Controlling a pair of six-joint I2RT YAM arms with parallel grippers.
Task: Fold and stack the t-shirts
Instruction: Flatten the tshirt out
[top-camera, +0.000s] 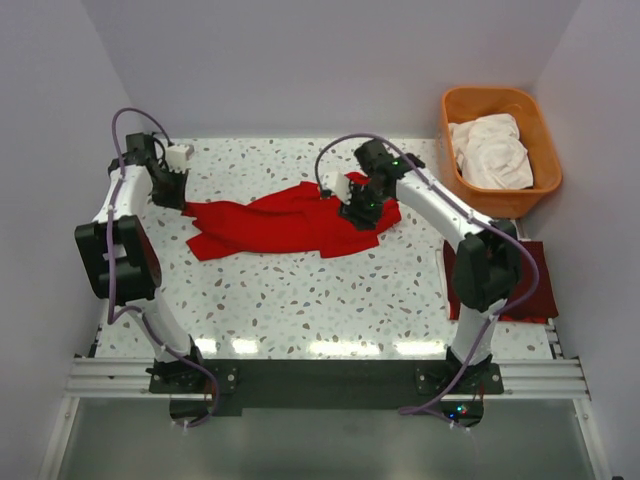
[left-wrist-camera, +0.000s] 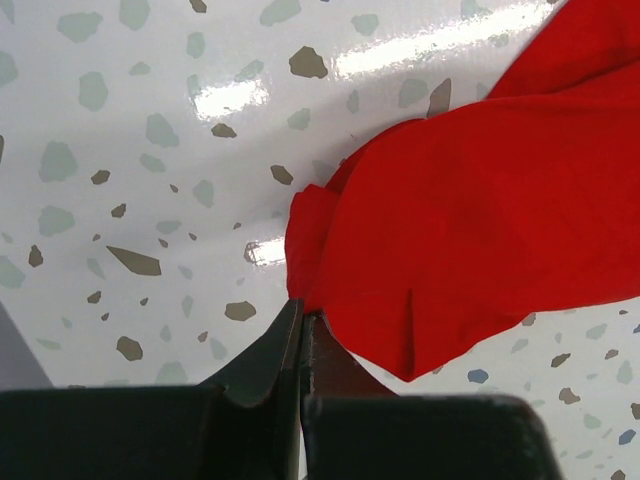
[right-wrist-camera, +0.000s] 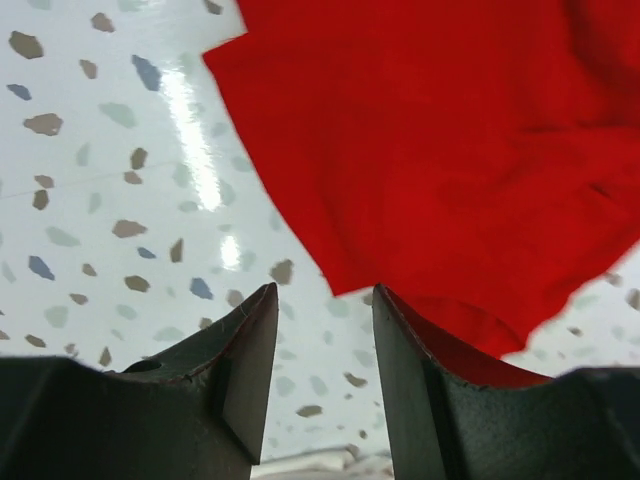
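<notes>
A bright red t-shirt (top-camera: 290, 228) lies crumpled across the middle of the speckled table. My left gripper (top-camera: 172, 195) is at its left end. In the left wrist view its jaws (left-wrist-camera: 302, 308) are pressed together on a fold of the red t-shirt (left-wrist-camera: 480, 210). My right gripper (top-camera: 360, 210) hovers over the shirt's right end. Its jaws (right-wrist-camera: 325, 292) stand open with only table showing between them, and the red t-shirt (right-wrist-camera: 430, 140) lies just beyond and beside the right finger. A dark maroon t-shirt (top-camera: 532, 285) lies at the right edge. White t-shirts (top-camera: 490, 150) fill the tub.
The orange plastic tub (top-camera: 490, 95) stands at the back right corner. White walls close in the table at the back and on both sides. The right arm's elbow (top-camera: 485, 265) hangs over part of the maroon t-shirt.
</notes>
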